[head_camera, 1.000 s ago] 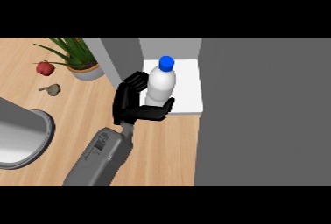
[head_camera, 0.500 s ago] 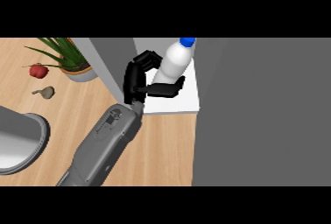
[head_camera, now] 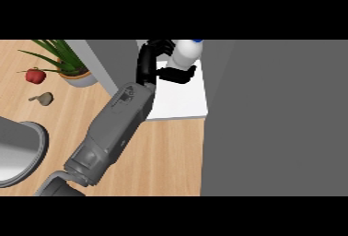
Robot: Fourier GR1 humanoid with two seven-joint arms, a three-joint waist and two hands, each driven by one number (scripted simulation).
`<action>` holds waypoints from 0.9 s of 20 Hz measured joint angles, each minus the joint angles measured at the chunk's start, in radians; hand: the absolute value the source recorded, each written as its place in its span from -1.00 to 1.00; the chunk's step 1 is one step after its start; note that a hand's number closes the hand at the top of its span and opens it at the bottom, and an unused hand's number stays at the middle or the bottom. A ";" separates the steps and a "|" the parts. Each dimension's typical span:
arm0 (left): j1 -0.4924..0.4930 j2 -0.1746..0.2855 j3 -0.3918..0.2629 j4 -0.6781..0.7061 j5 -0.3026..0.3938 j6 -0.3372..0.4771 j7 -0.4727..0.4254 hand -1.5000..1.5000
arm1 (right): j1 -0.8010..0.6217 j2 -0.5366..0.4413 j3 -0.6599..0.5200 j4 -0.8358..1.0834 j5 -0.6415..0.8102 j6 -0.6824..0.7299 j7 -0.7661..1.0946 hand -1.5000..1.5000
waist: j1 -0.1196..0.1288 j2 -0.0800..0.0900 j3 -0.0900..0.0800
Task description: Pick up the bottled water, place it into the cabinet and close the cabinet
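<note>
The bottled water (head_camera: pixel 185 54) is white with a blue cap (head_camera: pixel 198 40); it stands tilted at the view's top, over the back of the cabinet's white shelf floor (head_camera: pixel 181 104). My left hand (head_camera: pixel 151 60) is shut on it from its left side, fingers over its far side and thumb (head_camera: pixel 178 73) across the near side. The grey forearm (head_camera: pixel 112 129) runs in from the lower left. The cabinet's grey door (head_camera: pixel 272 115) stands open and fills the right side. My right hand does not show.
On the wooden counter (head_camera: pixel 170 156) at the left are a potted plant (head_camera: pixel 73 71), a small red fruit (head_camera: pixel 35 75) and a small tan object (head_camera: pixel 44 98). A large grey round vessel (head_camera: pixel 15 152) sits at the left edge.
My left hand has carried the bottle farther away from me, deeper over the cabinet's shelf, and the bottle now reaches the view's top edge.
</note>
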State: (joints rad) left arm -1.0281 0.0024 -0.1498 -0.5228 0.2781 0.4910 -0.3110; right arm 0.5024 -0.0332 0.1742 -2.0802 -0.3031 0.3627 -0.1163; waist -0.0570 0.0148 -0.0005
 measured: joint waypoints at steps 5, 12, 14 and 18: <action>-0.056 0.007 0.031 0.159 -0.033 0.045 -0.068 1.00 | 0.016 -0.005 0.013 0.002 0.002 0.016 -0.011 -1.00 | -0.008 0.005 0.000; -0.104 0.029 0.030 0.314 -0.090 0.126 -0.109 1.00 | 0.010 -0.003 0.020 0.020 0.021 0.016 -0.025 -1.00 | -0.016 0.010 0.001; -0.115 0.030 0.034 0.340 -0.095 0.149 -0.115 -1.00 | 0.021 -0.003 0.028 0.010 0.026 0.017 -0.026 -1.00 | -0.018 0.009 0.001; -0.132 0.027 0.039 0.380 -0.108 0.190 -0.129 -1.00 | 0.015 -0.003 0.030 0.017 0.022 0.021 -0.029 -1.00 | -0.019 0.009 0.002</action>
State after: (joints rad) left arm -1.1604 0.0294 -0.1106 -0.1430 0.1701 0.6808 -0.4403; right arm 0.5171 -0.0363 0.2038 -2.0631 -0.2806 0.3835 -0.1456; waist -0.0761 0.0242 0.0015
